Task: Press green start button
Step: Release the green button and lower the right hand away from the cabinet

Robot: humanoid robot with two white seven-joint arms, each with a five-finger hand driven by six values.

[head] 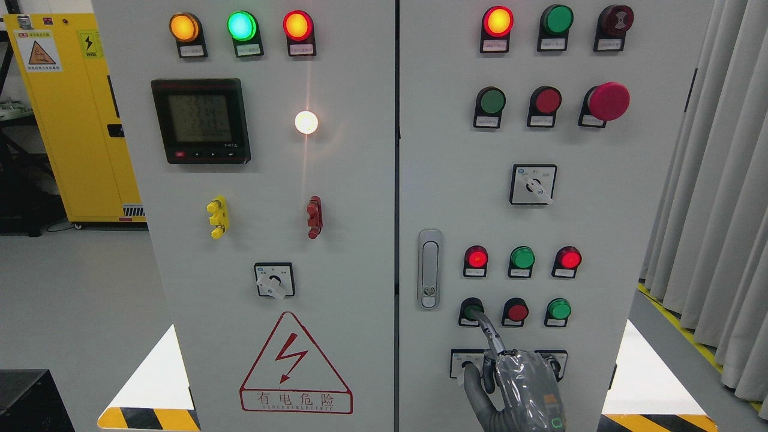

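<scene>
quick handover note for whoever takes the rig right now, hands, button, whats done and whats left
Right robot hand: low on the right cabinet door, index finger extended, other fingers curled, holding nothing. The fingertip is at the green start button, leftmost in the bottom row of three, just right of the door latch.
Left robot hand: not in view.
Done: finger brought to the button.
Cannot tell: whether the button is actually pressed in.
Left: confirm the press, then pull the hand back.
</scene>
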